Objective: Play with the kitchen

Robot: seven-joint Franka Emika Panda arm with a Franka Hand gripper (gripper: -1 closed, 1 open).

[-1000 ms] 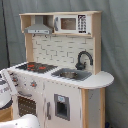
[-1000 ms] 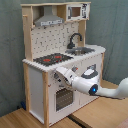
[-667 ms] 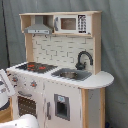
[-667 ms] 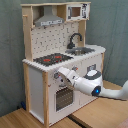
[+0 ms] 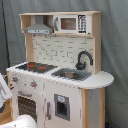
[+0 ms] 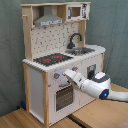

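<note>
At the centre of both exterior views stands the kitchen (image 6: 62,60), a white and pale-wood toy unit on a wooden floor (image 6: 30,119) before a grey curtain (image 6: 112,25). Its black-red hob (image 6: 52,59) lies on the counter to the second exterior view's left, the silver sink (image 6: 82,50) and black faucet (image 6: 75,39) to its right, with the grey hood (image 6: 49,20) and small microwave (image 6: 77,11) on the shelf above. Below the hob sit the knobs (image 6: 56,76) and the oven door (image 6: 63,96), which appears closed. Lower right in the second exterior view, the arm reaches across toward the front panel, and the gripper (image 6: 70,76) sits clear in front of the knob row, just above the oven door. Its fingers (image 6: 69,74) are wide open, neither around a knob nor touching the panel. Play seems to be underway near the knobs; nothing on the unit looks opened or shifted, so most remains open.
</note>
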